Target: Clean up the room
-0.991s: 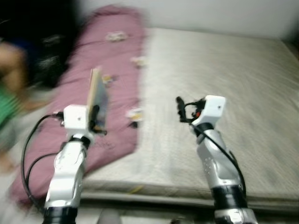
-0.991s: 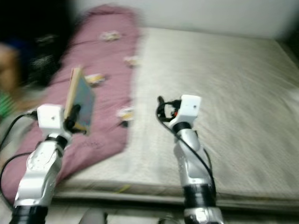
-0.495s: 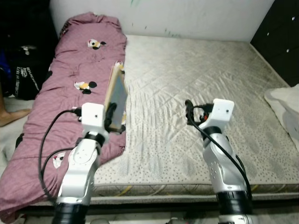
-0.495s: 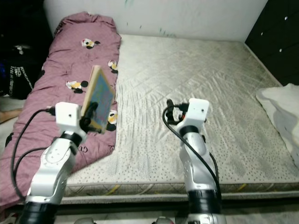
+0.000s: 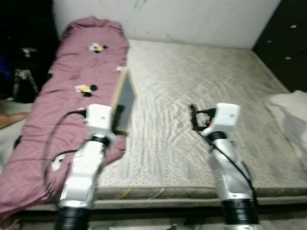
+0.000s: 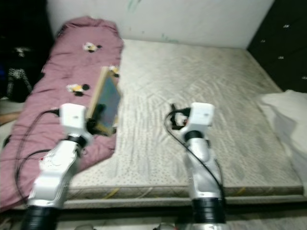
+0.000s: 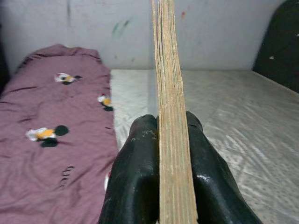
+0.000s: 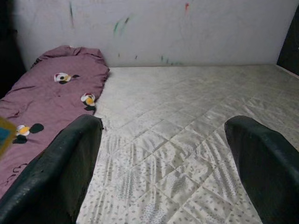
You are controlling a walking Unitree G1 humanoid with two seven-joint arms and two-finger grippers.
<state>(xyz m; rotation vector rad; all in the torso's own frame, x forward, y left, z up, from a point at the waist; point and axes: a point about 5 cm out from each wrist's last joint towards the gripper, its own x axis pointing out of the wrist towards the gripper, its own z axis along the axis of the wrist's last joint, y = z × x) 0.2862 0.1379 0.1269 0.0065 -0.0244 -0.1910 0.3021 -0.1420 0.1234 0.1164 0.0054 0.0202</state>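
Observation:
A thin book (image 5: 123, 99) with a tan edge and blue cover stands upright, edge-on, in my left gripper (image 5: 117, 116), which is shut on its lower part. In the left wrist view the book's page edge (image 7: 169, 116) runs between the two black fingers (image 7: 136, 172). It hangs over the left part of a bare grey quilted mattress (image 5: 201, 81), beside a maroon blanket (image 5: 72, 96) with cartoon prints. My right gripper (image 5: 193, 117) is raised over the mattress middle, open and empty; its fingers (image 8: 65, 163) stand wide apart.
A white wall (image 5: 192, 19) backs the bed. Dark furniture (image 5: 288, 48) stands at the right, with a white cloth (image 5: 292, 108) below it. Dark bags (image 5: 21, 72) lie at the left beyond the blanket. The mattress front edge (image 5: 168, 194) is close before me.
The camera has swung and shifted, with blur now. Both arms have moved and turned; the book stays held in the left gripper.

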